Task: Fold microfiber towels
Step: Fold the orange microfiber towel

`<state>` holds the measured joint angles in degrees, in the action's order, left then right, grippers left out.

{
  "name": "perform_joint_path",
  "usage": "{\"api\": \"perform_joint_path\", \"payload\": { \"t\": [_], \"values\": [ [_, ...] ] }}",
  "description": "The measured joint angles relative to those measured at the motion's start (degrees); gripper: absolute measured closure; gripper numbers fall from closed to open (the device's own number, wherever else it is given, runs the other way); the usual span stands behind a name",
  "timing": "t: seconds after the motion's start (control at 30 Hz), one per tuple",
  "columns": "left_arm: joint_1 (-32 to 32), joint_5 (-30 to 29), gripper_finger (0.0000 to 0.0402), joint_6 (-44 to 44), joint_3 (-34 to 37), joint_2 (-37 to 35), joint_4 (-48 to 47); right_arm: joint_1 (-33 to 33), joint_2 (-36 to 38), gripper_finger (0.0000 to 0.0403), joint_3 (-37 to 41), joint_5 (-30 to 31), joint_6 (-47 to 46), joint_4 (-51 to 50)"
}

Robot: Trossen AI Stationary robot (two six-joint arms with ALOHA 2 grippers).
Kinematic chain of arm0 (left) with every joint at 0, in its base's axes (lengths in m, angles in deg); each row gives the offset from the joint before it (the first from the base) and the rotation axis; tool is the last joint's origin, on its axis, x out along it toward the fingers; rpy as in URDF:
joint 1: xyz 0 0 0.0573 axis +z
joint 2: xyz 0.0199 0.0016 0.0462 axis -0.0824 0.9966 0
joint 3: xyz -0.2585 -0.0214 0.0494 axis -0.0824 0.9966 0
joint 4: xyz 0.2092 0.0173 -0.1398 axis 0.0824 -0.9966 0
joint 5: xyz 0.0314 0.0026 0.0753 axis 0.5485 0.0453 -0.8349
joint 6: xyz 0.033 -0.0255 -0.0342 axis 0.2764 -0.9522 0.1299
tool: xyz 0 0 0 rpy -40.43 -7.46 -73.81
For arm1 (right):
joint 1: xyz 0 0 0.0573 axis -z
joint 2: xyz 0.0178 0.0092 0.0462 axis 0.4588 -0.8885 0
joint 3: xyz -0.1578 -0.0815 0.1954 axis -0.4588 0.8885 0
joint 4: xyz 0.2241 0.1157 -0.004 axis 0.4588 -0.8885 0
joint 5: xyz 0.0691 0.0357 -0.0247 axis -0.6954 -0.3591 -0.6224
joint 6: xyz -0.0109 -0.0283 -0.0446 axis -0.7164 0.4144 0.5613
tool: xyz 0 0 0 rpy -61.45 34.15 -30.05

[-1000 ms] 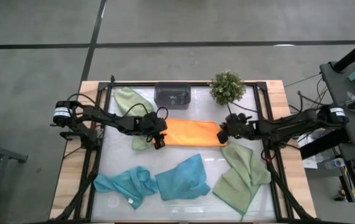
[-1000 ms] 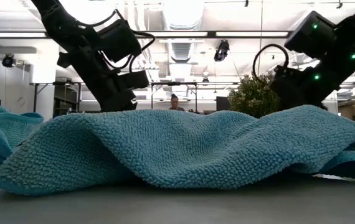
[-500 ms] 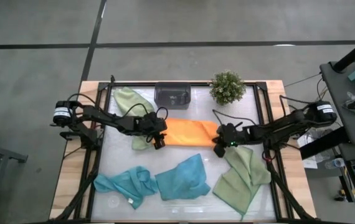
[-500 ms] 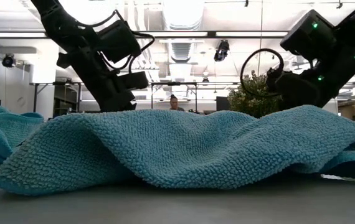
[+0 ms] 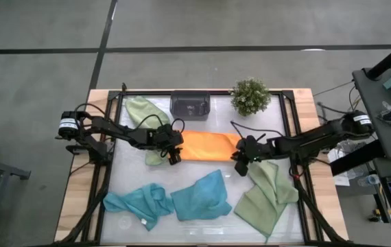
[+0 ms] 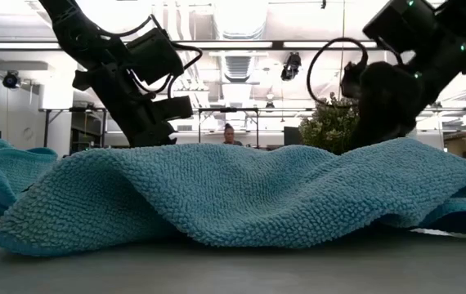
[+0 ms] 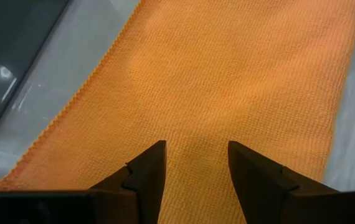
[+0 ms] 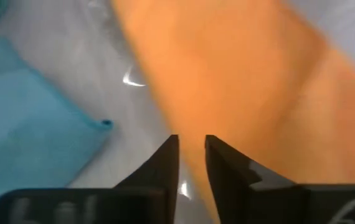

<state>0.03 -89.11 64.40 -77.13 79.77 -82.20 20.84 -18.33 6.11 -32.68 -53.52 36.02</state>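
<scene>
An orange towel [image 5: 209, 145], folded into a long strip, lies flat across the middle of the table. My left gripper [image 5: 175, 155] stands open at its left end, fingers spread over the cloth [image 7: 227, 74]. My right gripper [image 5: 239, 165] hovers at the strip's near right corner [image 8: 240, 81], its fingers a narrow gap apart with nothing between them. Two teal towels [image 5: 199, 199] [image 5: 137, 204] lie crumpled near the front edge. One sage green towel [image 5: 267, 192] lies at the near right. Another sage green towel [image 5: 143, 113] lies at the far left, partly under my left arm. My left gripper slants down from the table's left over the left end of the orange towel [image 7: 193, 134]. Its two fingers lie apart across the strip. Whether the fingertips touch the cloth I cannot tell.
A dark grey tray [image 5: 191, 104] and a small potted plant [image 5: 250, 96] stand at the far edge behind the orange strip. In the low view the teal towel [image 6: 241, 196] fills the foreground and hides the table behind it.
My right gripper has moved from the orange strip's right end toward the table's near edge and a little left, turning as it went. Everything else has kept still.
</scene>
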Motion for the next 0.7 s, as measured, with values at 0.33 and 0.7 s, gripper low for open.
{"api": "perform_joint_path", "payload": {
  "t": [0.33, 0.7],
  "values": [
    [0.0, -0.02, 0.0244, 0.0, 0.0, 0.11, 0.03, 9.39, 12.17, 0.0248, -0.58, 7.74, -9.25, -16.74],
    [0.0, -0.01, 0.0244, 0.02, 0.0, 0.13, 0.09, 14.86, 7.49, 0.0216, 1.5, 6.27, -13.24, -17.25]
  ]
}}
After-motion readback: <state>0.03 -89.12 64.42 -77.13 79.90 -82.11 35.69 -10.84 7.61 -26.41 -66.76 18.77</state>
